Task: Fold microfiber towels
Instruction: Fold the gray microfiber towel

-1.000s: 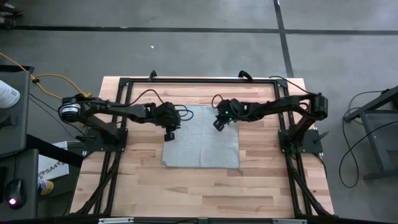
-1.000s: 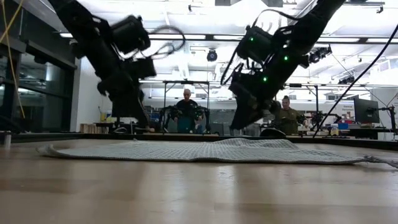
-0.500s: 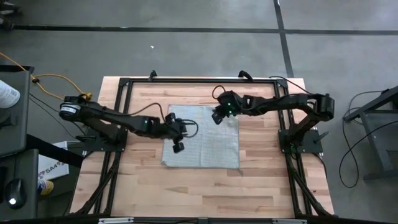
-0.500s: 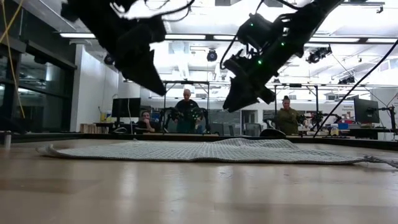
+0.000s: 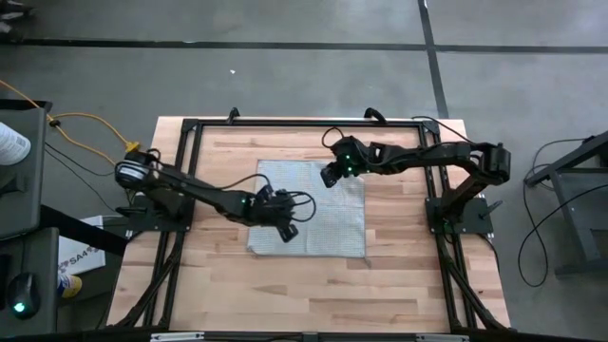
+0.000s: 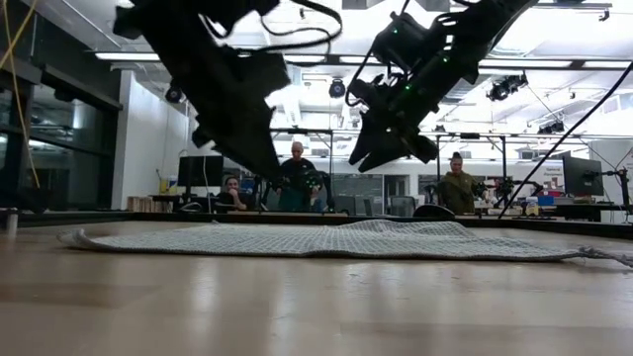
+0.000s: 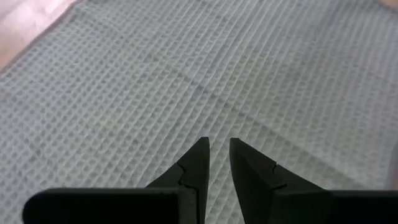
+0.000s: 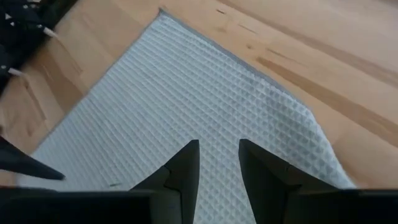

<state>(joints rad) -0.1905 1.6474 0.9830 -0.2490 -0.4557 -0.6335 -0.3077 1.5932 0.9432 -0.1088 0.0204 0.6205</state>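
The light grey-blue microfiber towel [image 5: 323,214] lies spread flat on the wooden tabletop [image 5: 408,285], with a low ripple near its far edge [image 6: 396,226]. My left gripper [image 5: 289,233] hangs over the towel's near-middle part, slanting down, its fingers [image 7: 218,149] a narrow gap apart with nothing between them. My right gripper [image 5: 327,179] hovers over the towel's far part, also slanting down and open [image 8: 219,152]. In the low view both grippers [image 6: 269,170] [image 6: 368,158] stand well clear above the cloth [image 6: 326,240].
A black metal frame [image 5: 304,122] runs round the tabletop, and the arm bases stand at its left and right sides. Bare wood lies near of the towel [image 5: 304,294]. People sit in the room beyond the far edge [image 6: 297,183].
My left gripper has swung from the towel's far-left part toward the near and right, over the cloth, rolling as it went. My right gripper has risen a little and rolled. The towel has stayed flat where it was.
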